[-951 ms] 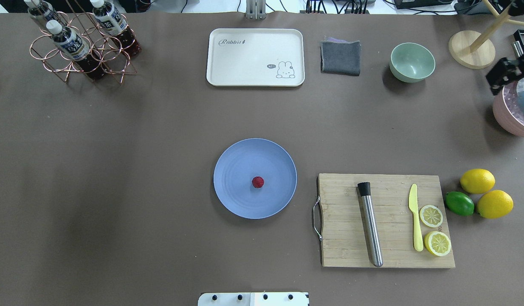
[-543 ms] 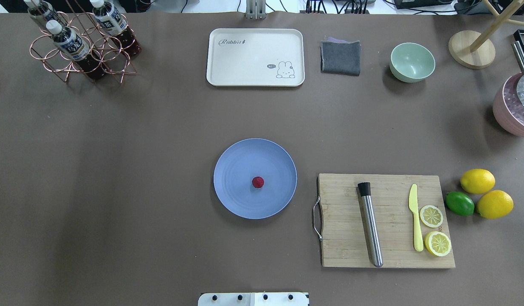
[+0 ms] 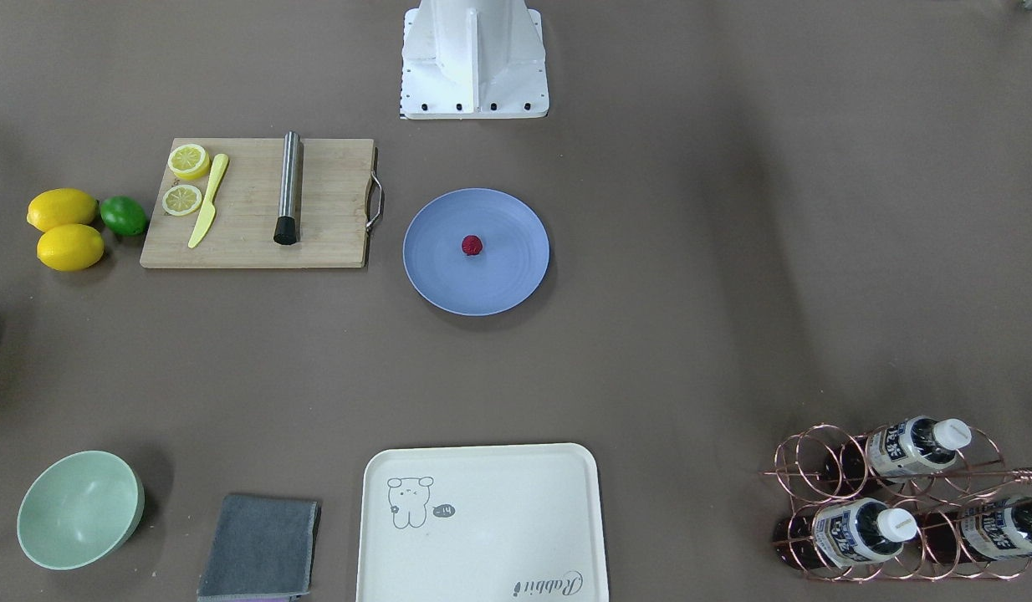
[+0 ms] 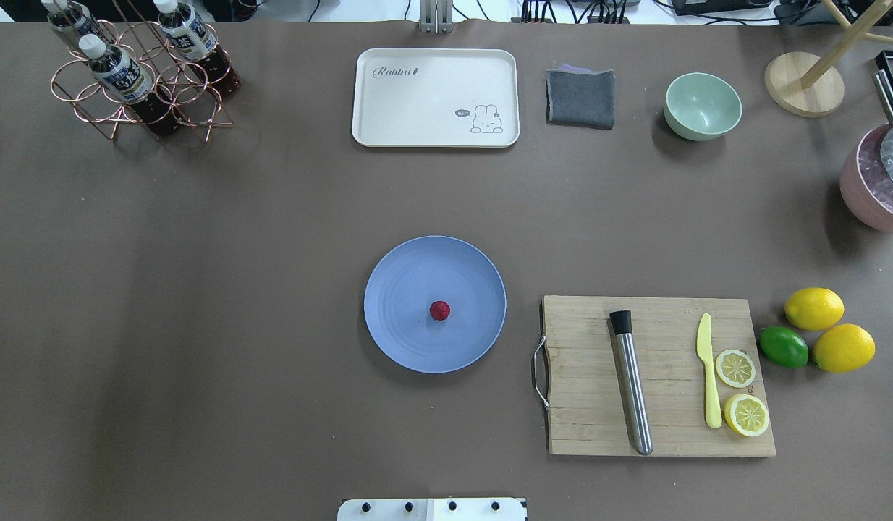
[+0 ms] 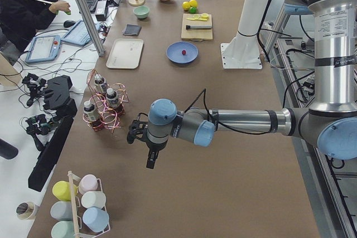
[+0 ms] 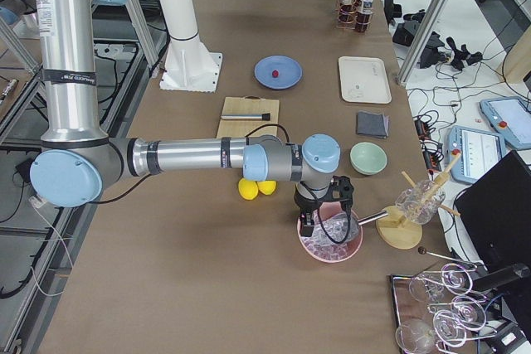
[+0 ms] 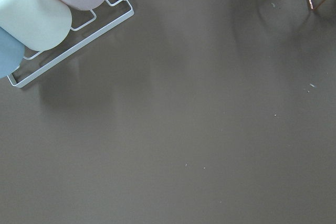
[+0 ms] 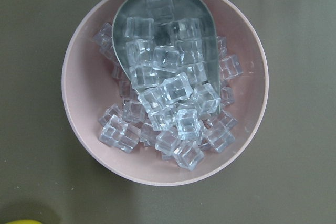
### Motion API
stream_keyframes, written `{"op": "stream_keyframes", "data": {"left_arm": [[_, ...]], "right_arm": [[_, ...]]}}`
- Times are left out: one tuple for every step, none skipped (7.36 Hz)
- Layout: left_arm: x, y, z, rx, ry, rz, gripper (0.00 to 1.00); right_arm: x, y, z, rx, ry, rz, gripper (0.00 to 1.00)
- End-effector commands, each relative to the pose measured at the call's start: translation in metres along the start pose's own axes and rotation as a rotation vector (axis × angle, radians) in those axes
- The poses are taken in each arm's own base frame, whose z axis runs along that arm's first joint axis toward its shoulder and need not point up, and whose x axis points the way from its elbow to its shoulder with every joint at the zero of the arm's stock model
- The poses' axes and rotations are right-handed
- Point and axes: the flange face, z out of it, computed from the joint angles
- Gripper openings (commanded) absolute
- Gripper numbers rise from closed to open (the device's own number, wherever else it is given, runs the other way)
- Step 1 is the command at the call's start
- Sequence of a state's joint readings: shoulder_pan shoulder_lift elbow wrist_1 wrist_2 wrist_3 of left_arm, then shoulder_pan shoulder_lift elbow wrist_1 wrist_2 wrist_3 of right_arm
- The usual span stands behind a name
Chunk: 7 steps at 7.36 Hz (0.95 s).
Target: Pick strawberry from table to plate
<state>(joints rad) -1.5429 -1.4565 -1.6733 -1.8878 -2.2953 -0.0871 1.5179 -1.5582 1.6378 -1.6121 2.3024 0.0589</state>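
Observation:
The small dark-red strawberry (image 4: 439, 310) lies near the middle of the round blue plate (image 4: 407, 344) on the brown table (image 4: 200, 289); it also shows in the front view as the strawberry (image 3: 472, 245) on the plate (image 3: 499, 288). Neither gripper is near it. In the exterior left view my left gripper (image 5: 151, 161) hangs over bare table beside the bottle rack. In the exterior right view my right gripper (image 6: 309, 223) hovers over a pink bowl of ice. Both are open.
A cutting board (image 4: 584, 427) with a metal muddler, a yellow knife and lemon slices lies right of the plate, with lemons (image 4: 813, 308) and a lime beyond. At the back stand a cream tray (image 4: 435, 98), grey cloth, green bowl (image 4: 702, 106), bottle rack (image 4: 139, 72) and pink ice bowl (image 8: 165, 80).
One second ago my right gripper showed at the overhead view's right edge over the pink bowl; it has since left that view. The strawberry and plate have not moved.

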Motion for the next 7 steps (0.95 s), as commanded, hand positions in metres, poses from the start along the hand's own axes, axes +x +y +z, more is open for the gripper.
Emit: {"op": "stream_keyframes", "data": {"left_arm": [[0.0030, -0.0056, -0.0019, 0.006, 0.002, -0.001, 0.98], [0.0074, -0.0088, -0.0011, 0.007, 0.004, 0.009, 0.98], [0.0087, -0.0108, -0.0023, 0.010, 0.005, 0.013, 0.98], [0.0088, -0.0108, -0.0023, 0.010, 0.005, 0.013, 0.98], [0.0081, -0.0112, -0.0016, 0.009, 0.005, 0.012, 0.98], [0.0075, -0.0109, -0.0011, 0.008, 0.003, 0.011, 0.98], [0.0089, -0.0123, -0.0025, 0.011, 0.003, 0.014, 0.98]], "right_arm": [[0.0083, 0.0019, -0.0048, 0.009, -0.003, 0.018, 1.00], [0.0100, 0.0028, -0.0053, 0.010, -0.003, 0.020, 1.00], [0.0120, 0.0045, -0.0062, 0.012, -0.004, 0.021, 1.00], [0.0154, 0.0056, -0.0082, 0.016, -0.004, 0.025, 1.00], [0.0160, 0.0057, -0.0087, 0.017, -0.004, 0.026, 1.00], [0.0180, 0.0086, -0.0065, 0.013, -0.004, 0.030, 1.00], [0.0174, 0.0086, -0.0070, 0.014, -0.006, 0.034, 1.00]]}}
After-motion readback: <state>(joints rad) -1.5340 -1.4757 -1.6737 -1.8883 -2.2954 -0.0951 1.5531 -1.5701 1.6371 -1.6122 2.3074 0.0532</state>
